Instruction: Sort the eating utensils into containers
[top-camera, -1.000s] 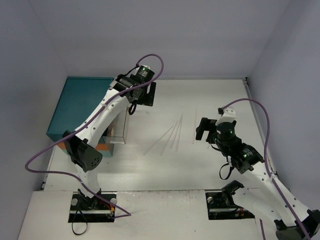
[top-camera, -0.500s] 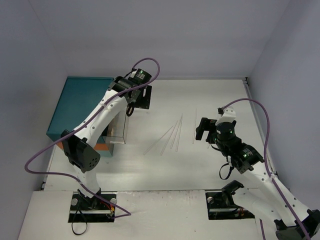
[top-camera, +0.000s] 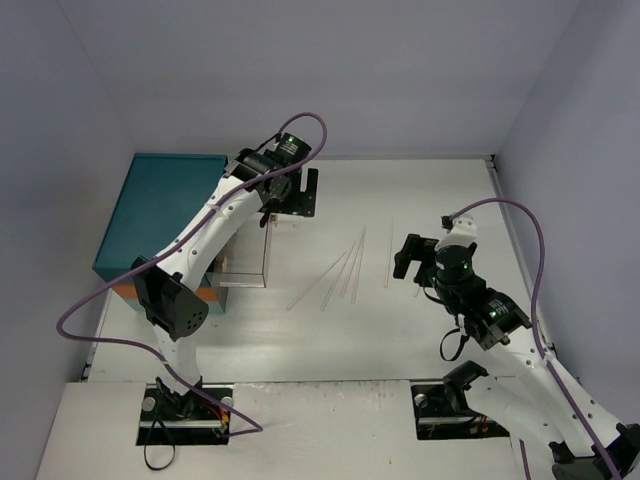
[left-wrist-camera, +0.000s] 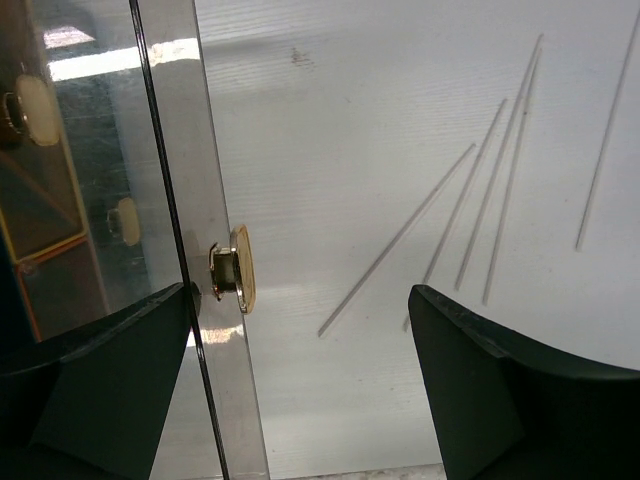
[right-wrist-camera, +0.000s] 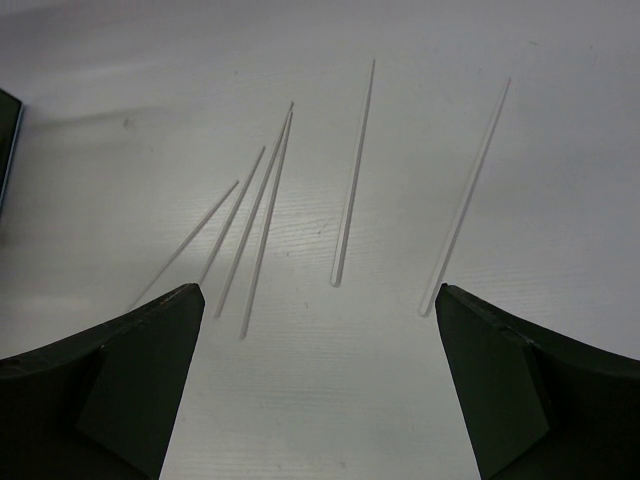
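Several thin pale chopsticks (top-camera: 345, 268) lie loose in the middle of the table, also in the left wrist view (left-wrist-camera: 500, 190) and right wrist view (right-wrist-camera: 352, 180). The teal chest (top-camera: 155, 210) stands at the left with a clear drawer (top-camera: 245, 262) pulled out to the right. My left gripper (top-camera: 296, 196) hangs open over the drawer's front; the clear front pane with its gold handle (left-wrist-camera: 241, 268) stands between the fingers, close to the left finger (left-wrist-camera: 110, 370). My right gripper (top-camera: 408, 256) (right-wrist-camera: 315, 300) is open just right of the chopsticks, holding nothing.
An orange band runs along the chest's lower front (top-camera: 130, 292). The table's raised rim (top-camera: 510, 230) runs along the right side near the right arm. Grey walls close in the back and both sides.
The left gripper has moved right, and the clear drawer has slid farther out of the chest with it. The right arm and the chopsticks have barely moved.
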